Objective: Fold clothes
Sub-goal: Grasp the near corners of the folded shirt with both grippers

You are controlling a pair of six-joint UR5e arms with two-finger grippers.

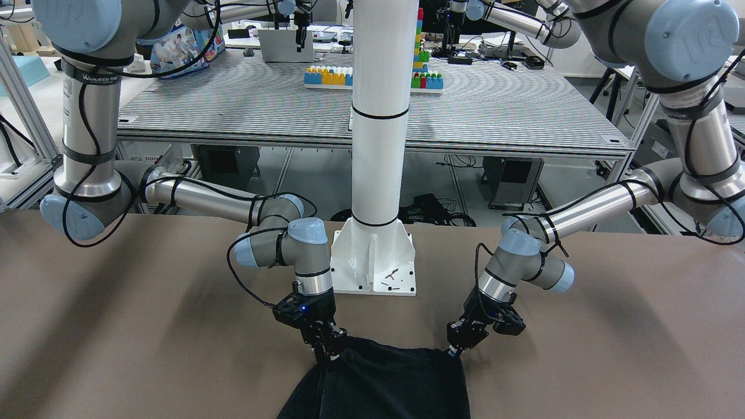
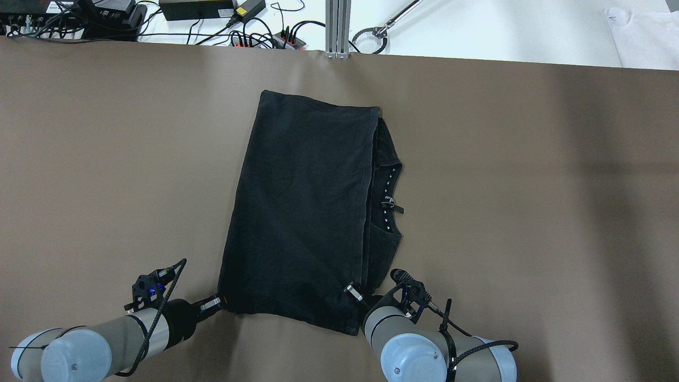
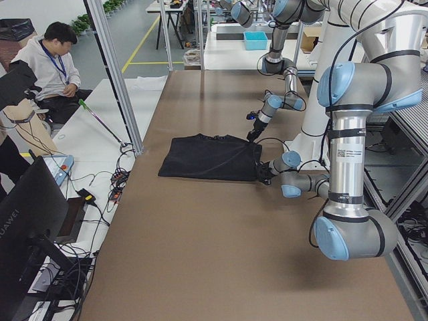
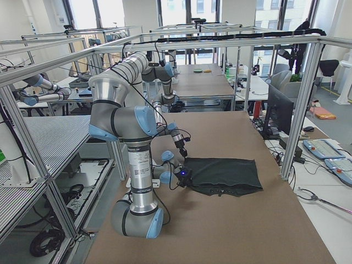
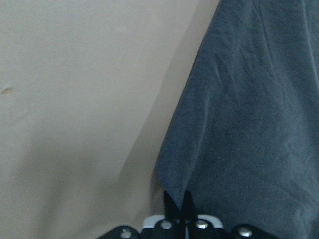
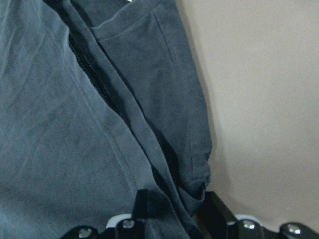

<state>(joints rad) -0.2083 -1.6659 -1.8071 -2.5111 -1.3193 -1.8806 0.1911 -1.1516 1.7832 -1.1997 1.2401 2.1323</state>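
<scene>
Room: a workshop with metal frames and other benches; a white post [image 1: 378,145] stands at the robot's edge of the desk.
Desk: a wide brown desk [image 2: 530,212] carries the work.
Shirt: a black shirt [image 2: 302,212] lies in the middle of the desk, running from the robot's edge toward the far edge. One layer is folded over along its length, and the neckline [image 2: 390,201] peeks out on the robot's right side.
Left claw: the left claw [image 2: 216,302] is low at the shirt's near left corner. Its fingers [image 5: 172,204] are pinched together on that corner.
Right claw: the right claw [image 2: 354,293] is at the near right corner, part open on the shirt. A finger [image 6: 142,199] sits on either side of the bunched hem, and the cloth puckers between them.
</scene>
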